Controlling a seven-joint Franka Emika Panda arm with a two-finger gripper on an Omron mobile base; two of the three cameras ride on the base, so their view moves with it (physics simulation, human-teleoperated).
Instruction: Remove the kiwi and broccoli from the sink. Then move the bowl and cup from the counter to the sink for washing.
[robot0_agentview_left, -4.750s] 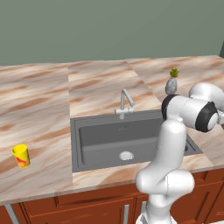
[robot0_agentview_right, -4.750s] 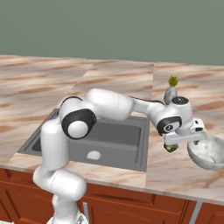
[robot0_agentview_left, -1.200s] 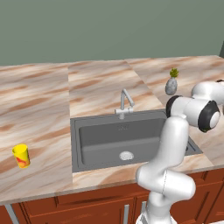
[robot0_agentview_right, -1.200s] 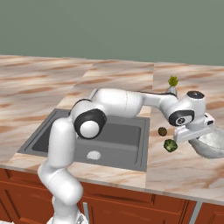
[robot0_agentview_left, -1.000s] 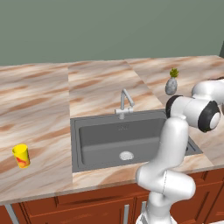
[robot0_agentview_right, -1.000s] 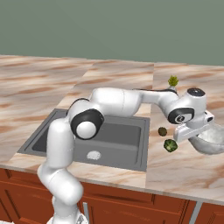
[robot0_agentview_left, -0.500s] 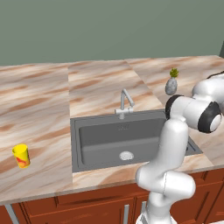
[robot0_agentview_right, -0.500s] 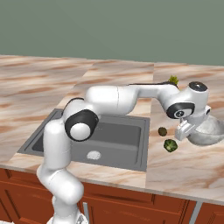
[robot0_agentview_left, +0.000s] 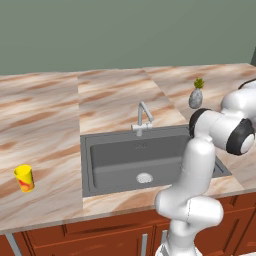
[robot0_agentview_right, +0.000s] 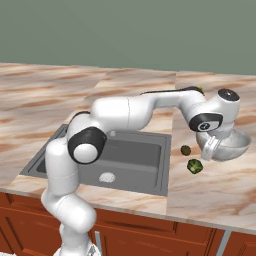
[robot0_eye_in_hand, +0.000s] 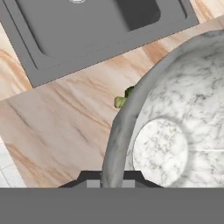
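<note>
Since the end effector (robot0_agentview_right: 212, 148) is pinching the bowl (robot0_agentview_right: 231, 146) rim, I'd keep it level swinging over to the sink (robot0_agentview_right: 130, 165)

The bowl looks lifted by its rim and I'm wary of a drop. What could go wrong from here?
1. The tool pinches only the rim of the bowl, so it may tilt or slip.
2. Swinging low toward the sink, the bowl could knock the kiwi or broccoli on the counter.
</note>
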